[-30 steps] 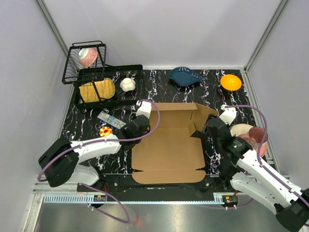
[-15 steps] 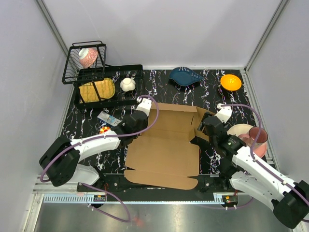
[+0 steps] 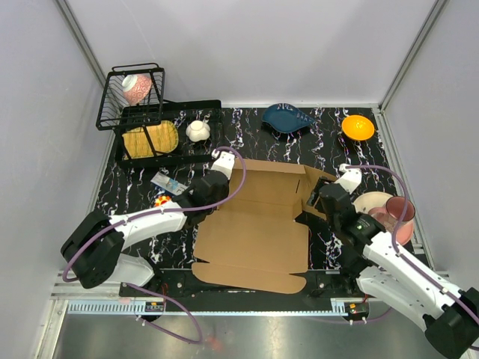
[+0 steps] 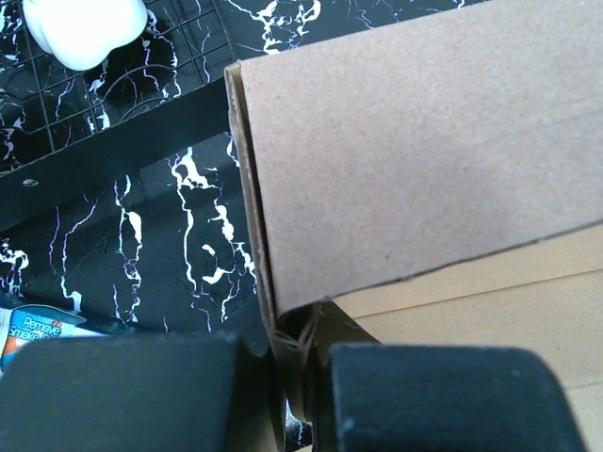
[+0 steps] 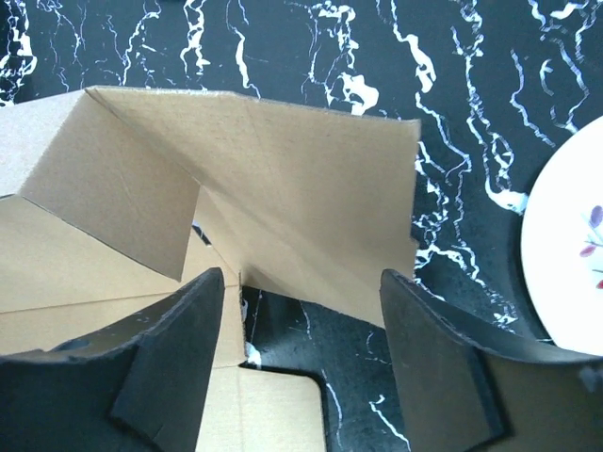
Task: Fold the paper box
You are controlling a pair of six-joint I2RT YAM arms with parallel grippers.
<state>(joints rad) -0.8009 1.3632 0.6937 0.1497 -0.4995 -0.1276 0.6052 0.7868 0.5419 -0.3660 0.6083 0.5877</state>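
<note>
I am raising the side walls of the paper box (image 3: 254,232), which is lying opened out in the middle of the worktop (image 3: 322,131), between the two arms. To do this well, I judge that both side flaps should be turning up along their creases together while the base is pressed flat. So I should be lifting slowly and gripping close to the fold line, not at a free corner, or the cardboard may buckle or the sheet may slide.

The left end effector (image 4: 301,358) is clenched on the lower edge of the left flap (image 4: 405,141), its pads (image 4: 424,395) squeezing the thin cardboard from both sides. The right end effector (image 5: 301,320) is standing released, jaws wide, straddling the raised right flap (image 5: 311,198) near its corner. I cannot tell whether either pad is touching it.
</note>
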